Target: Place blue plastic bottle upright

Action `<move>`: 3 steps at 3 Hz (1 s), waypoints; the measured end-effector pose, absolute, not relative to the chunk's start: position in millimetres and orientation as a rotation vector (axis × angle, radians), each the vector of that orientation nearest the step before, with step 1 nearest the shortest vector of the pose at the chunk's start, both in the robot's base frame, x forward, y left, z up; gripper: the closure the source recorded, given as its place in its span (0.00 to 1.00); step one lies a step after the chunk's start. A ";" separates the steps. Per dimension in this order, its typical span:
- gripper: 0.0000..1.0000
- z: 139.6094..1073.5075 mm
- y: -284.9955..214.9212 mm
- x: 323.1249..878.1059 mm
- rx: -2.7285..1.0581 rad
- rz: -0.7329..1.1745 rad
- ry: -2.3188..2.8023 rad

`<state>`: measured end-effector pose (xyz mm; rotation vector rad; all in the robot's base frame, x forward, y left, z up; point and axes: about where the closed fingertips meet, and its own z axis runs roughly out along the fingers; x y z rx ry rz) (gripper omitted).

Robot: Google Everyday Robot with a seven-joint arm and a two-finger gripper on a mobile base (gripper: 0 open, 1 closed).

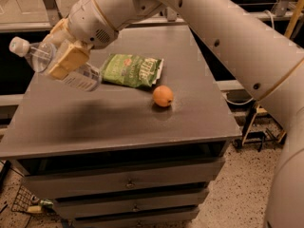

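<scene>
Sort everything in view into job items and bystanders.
Job: blue plastic bottle, tilted, cap up-left, off the table; end effector, closed on it above the table's left edge.
Bystanders: green snack bag and orange, lying on the table.

Dark grey surface (95, 122), drawers (128, 184) beneath. Green bag (133, 70) lying flat, mid-rear. One orange (163, 96) just right-front of bag, apart from it. Speckled floor (237, 194); wire basket (21, 201) lower left. Above surface's left rear: pincer (64, 63) clamped on bottle (81, 77).
</scene>
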<state>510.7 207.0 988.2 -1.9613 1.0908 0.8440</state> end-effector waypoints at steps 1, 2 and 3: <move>1.00 988.7 207.7 510.1 -1.966 0.839 1.076; 1.00 990.7 207.4 508.6 -1.895 0.872 1.083; 1.00 994.3 207.6 506.2 -1.759 0.944 1.079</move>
